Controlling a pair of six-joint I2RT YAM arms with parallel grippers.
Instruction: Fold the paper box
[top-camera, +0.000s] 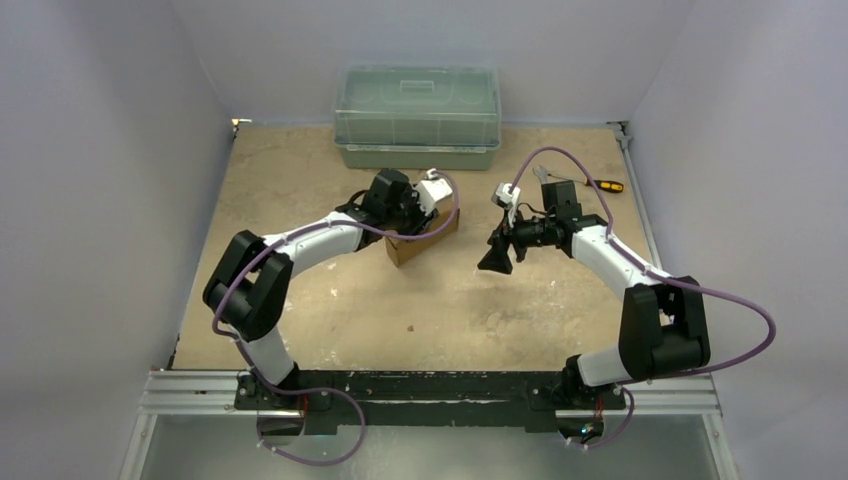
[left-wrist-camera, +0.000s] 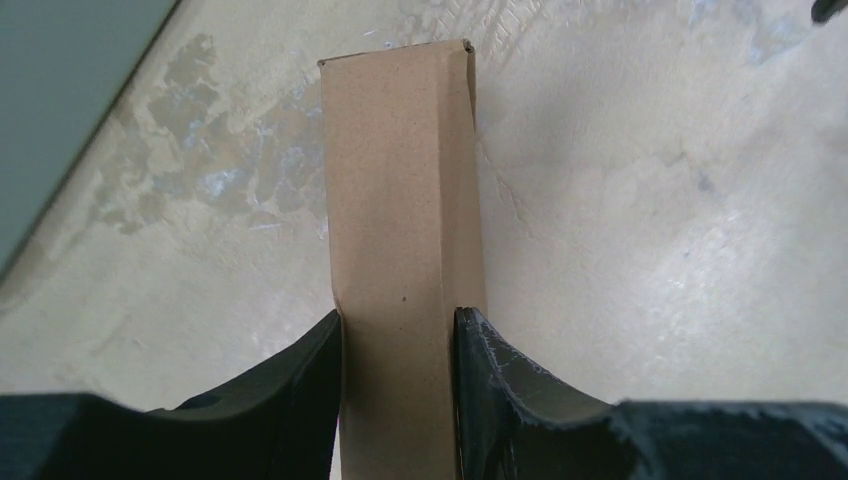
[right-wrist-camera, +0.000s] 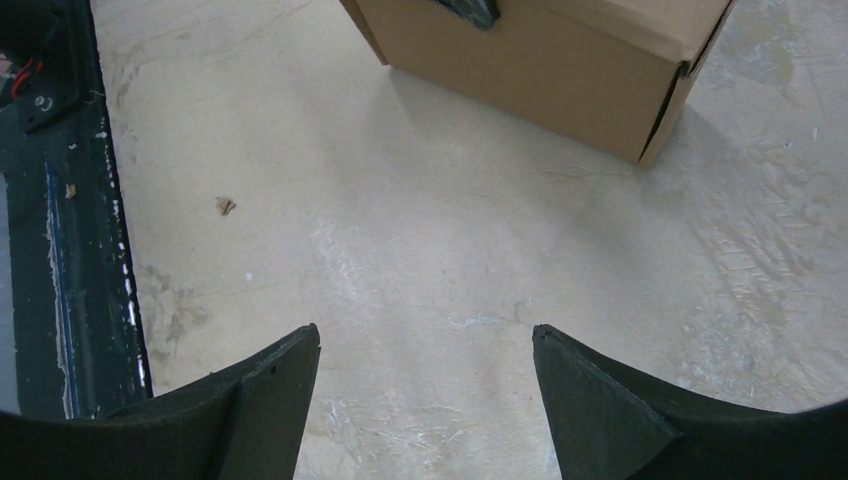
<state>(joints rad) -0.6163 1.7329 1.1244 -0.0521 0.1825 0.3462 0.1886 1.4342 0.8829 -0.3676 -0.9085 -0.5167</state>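
The paper box (top-camera: 420, 243) is a small oblong carton of plain brown cardboard on the table, just left of centre. In the left wrist view the box (left-wrist-camera: 405, 200) runs straight up the frame, and my left gripper (left-wrist-camera: 398, 325) is shut on its near end, both black fingers pressed against its sides. My right gripper (top-camera: 497, 258) hangs open to the right of the box, apart from it. The right wrist view shows the box (right-wrist-camera: 540, 60) at the top, with the right gripper (right-wrist-camera: 426, 340) holding only bare table between its fingers.
A green translucent plastic bin (top-camera: 417, 116) stands at the back of the table. A screwdriver with a yellow and black handle (top-camera: 600, 185) lies at the back right. The black base rail (right-wrist-camera: 60, 250) runs along the near edge. White walls enclose the table.
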